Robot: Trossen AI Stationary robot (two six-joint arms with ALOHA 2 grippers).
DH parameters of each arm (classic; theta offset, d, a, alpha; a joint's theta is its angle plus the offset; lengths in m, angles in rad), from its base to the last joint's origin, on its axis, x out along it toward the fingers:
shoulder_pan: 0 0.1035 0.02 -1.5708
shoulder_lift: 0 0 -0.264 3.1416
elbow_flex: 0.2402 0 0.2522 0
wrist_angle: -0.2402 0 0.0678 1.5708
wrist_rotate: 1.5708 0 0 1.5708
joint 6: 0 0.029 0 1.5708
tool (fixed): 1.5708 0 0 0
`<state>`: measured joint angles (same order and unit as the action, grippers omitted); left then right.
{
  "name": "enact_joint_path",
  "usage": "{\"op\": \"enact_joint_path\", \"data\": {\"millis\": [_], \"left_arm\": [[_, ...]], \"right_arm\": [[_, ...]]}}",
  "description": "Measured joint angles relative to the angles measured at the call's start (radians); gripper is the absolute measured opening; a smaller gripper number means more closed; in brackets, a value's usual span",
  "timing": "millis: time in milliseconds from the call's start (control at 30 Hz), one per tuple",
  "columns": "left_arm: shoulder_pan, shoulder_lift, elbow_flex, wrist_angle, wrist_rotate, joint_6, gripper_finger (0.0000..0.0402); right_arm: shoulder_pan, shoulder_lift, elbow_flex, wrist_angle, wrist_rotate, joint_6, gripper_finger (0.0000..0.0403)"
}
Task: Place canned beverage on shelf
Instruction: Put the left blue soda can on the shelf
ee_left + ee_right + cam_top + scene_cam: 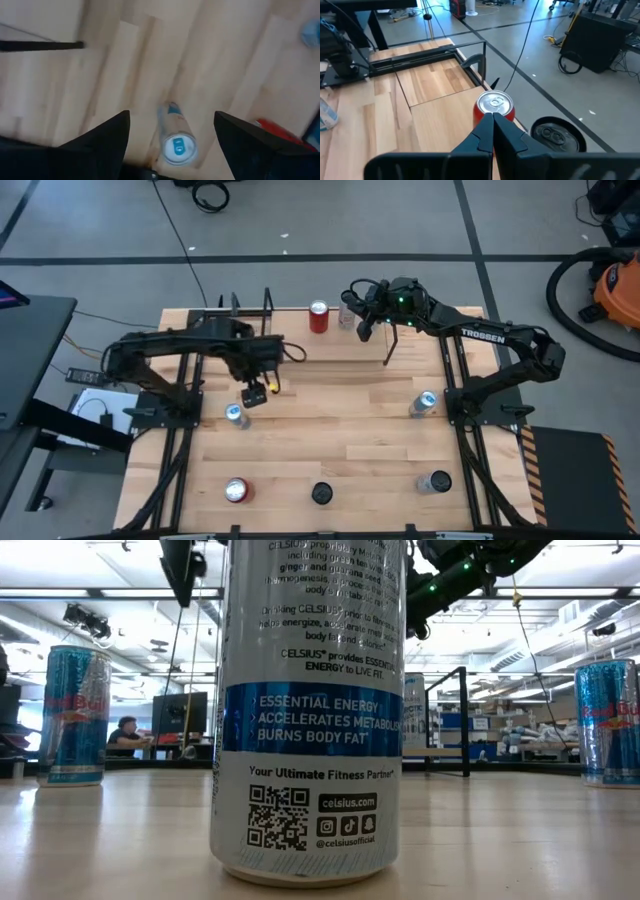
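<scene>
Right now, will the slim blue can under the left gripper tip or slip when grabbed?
Upright, tall and narrow, the slim blue can would probably tip if nudged sideways, then roll. Its smooth wall may slip.

A light-wood tabletop (330, 410) is carrying the shelf (250, 320) at the middle of its far edge, with black rods rising from it. A red can (318, 316) is standing at the far edge, a silver can (347, 314) just beside it. Blue-and-silver cans are standing at mid-left (235, 415) and mid-right (424, 404). Along the near edge are sitting another red can (236, 491), a dark can (321, 494) and a grey can (436, 482).
</scene>
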<state>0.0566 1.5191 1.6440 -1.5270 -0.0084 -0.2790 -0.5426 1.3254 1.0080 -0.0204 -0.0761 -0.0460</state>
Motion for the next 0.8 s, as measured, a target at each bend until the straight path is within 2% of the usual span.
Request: {"op": "enact_joint_path", "data": {"millis": [100,333,567,800], "left_arm": [[-0.017,-0.037,0.0,-0.011,-0.069,-0.059,0.0291],[-0.078,-0.077,-0.021,-0.021,-0.103,-0.144,0.0291],[-0.122,-0.192,-0.279,0.077,-0.11,-0.215,0.0291],[-0.122,-0.299,-0.436,0.166,-0.086,-0.293,0.0291]], "right_arm": [[0.0,0.0,0.0,0.0,-0.002,0.003,0.001],[0.002,0.0,0.0,-0.001,-0.008,0.021,0.0009],[0.015,0.0,0.0,0.0,-0.008,0.02,0.0009],[0.02,0.0,0.0,0.004,-0.007,0.02,0.0009]]}}
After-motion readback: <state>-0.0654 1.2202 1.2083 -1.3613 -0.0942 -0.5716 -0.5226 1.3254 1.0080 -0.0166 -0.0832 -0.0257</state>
